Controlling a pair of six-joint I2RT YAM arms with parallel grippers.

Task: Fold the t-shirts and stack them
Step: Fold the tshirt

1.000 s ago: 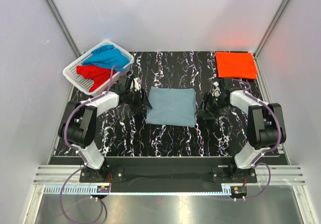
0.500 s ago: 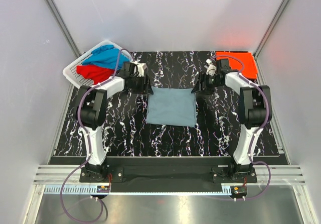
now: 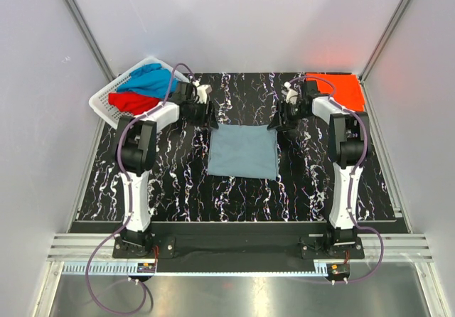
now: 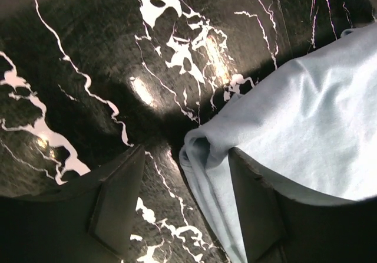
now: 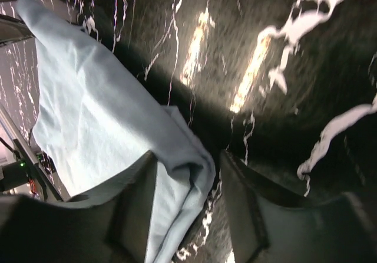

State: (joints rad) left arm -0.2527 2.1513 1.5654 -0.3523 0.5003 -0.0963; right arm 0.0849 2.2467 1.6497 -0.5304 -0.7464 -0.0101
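Observation:
A dull grey-blue t-shirt [image 3: 242,151], folded into a square, lies flat in the middle of the table. My left gripper [image 3: 210,122] stands open over its far left corner. In the left wrist view that rolled corner [image 4: 203,148] lies between the two dark fingers [image 4: 118,201], and the left gripper [image 4: 187,201] holds nothing. My right gripper [image 3: 276,124] is open at the far right corner. The right wrist view shows that corner [image 5: 191,168] bunched between the jaws of the right gripper [image 5: 188,210]. A folded orange-red t-shirt [image 3: 343,91] lies at the back right.
A white slotted basket [image 3: 106,107] at the back left holds a bright blue t-shirt [image 3: 151,82] and a red t-shirt [image 3: 131,104], both crumpled. The black marbled table [image 3: 178,189] ends at grey walls on the left, right and back.
Both arms have stretched away from the shirt's side edges to its two far corners. The shirt has not moved. The right jaws have narrowed a little.

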